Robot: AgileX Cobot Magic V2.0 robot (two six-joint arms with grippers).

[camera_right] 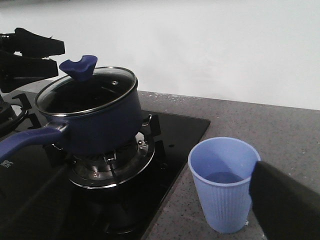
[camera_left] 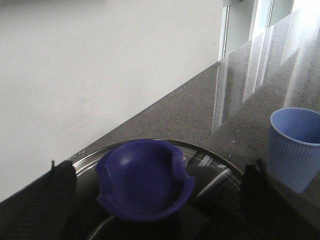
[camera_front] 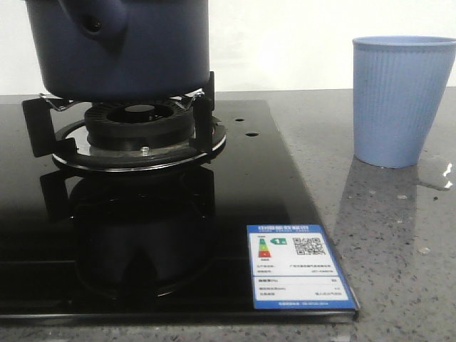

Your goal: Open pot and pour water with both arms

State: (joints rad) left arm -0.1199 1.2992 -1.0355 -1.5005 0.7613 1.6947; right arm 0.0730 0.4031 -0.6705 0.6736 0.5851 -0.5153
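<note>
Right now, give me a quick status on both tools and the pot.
Left tool open, straddling the lid knob, not gripping. Right tool state unclear. Pot on burner, glass lid on. Light blue cup stands right of the stove.

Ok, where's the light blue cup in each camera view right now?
Front: light blue cup at right, on the grey counter beside the cooktop.
Left wrist: at the right edge, beyond the lid knob.
Right wrist: lower centre, nearest the camera.
Shared landmark: the pot on the burner.

Front view: pot point(camera_front: 125, 50) top and lid cut off by frame edge; label point(camera_front: 299, 267) text too small. Right gripper point(camera_right: 287, 205) only partly in frame, jaw state unclear.
</note>
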